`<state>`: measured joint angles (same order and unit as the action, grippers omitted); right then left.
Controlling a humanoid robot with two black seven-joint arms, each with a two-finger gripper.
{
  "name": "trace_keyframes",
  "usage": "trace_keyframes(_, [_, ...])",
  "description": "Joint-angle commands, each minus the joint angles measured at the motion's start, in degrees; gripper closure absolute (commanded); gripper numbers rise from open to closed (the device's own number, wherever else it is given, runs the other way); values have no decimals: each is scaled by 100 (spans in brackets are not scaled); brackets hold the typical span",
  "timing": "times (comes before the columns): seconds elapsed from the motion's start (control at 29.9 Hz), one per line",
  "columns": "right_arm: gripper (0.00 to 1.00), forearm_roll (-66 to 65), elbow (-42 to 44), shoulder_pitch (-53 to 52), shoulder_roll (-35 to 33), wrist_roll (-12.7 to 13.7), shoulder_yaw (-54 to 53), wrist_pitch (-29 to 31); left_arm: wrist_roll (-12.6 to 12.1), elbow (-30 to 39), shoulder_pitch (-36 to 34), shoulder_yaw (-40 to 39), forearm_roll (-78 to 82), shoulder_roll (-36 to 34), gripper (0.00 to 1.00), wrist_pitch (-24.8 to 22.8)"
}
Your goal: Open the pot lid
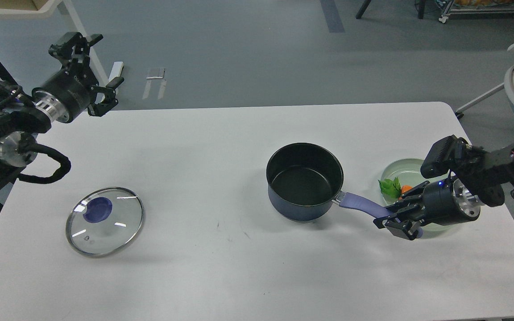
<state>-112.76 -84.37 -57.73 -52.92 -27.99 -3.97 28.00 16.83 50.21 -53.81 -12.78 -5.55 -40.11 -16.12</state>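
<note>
Two tools differ: the right tool (395,217) clamps the pot (304,182) by its handle, steadying it, while the left tool (95,73) hangs open and empty; the lid (105,221) lies apart on the table (221,133).

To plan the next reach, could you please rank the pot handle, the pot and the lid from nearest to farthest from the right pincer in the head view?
1. Pot handle: at the right pincer, between its fingers.
2. Pot: table centre, to its left.
3. Lid: far left, flat on the table.
</note>
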Motion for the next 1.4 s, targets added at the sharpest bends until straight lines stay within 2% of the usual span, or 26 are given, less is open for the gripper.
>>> trace_keyframes(0.0, [43,17,0,8,1,-1,2,0,-22,-20,2,13,1,20,0,-67])
trace_keyframes(0.2, [10,87,-35,-27,-34,-1,-42,0,-48,-20,-7,39,10,3,0,-120])
trace_keyframes(0.27, [4,122,-44,-54,-113,-1,-139,0,-49,-20,-7,48,10,3,0,-146])
trace_keyframes(0.37, [3,621,-36,-63,-271,-1,-524,0,-49,-20,-7,57,10,-15,0,-155])
trace_keyframes(0.5, [2,2078,131,-115,-394,-1,-1245,0,-49,-20,2,48,10,-15,0,-155])
trace_keyframes(0.7, [2,5039,1263,-54,-316,-1,-1633,-259,-49,-11,37,48,10,-6,0,-164])
trace_keyframes(0.84, [2,7079,1958,121,254,-1,-1607,-795,-49,15,90,39,10,12,0,-164])
trace_keyframes(0.97, [1,8373,2319,236,931,-1,-1651,-1480,-49,15,222,-22,10,20,0,-207])
trace_keyframes(1.17, [1,9288,2355,578,1871,-1,-2001,-2684,-40,-20,389,-66,1,134,0,-436])
trace_keyframes(1.37, [0,9667,2364,1298,2698,-1,-2775,-2888,-57,-143,775,-558,1,503,0,-480])
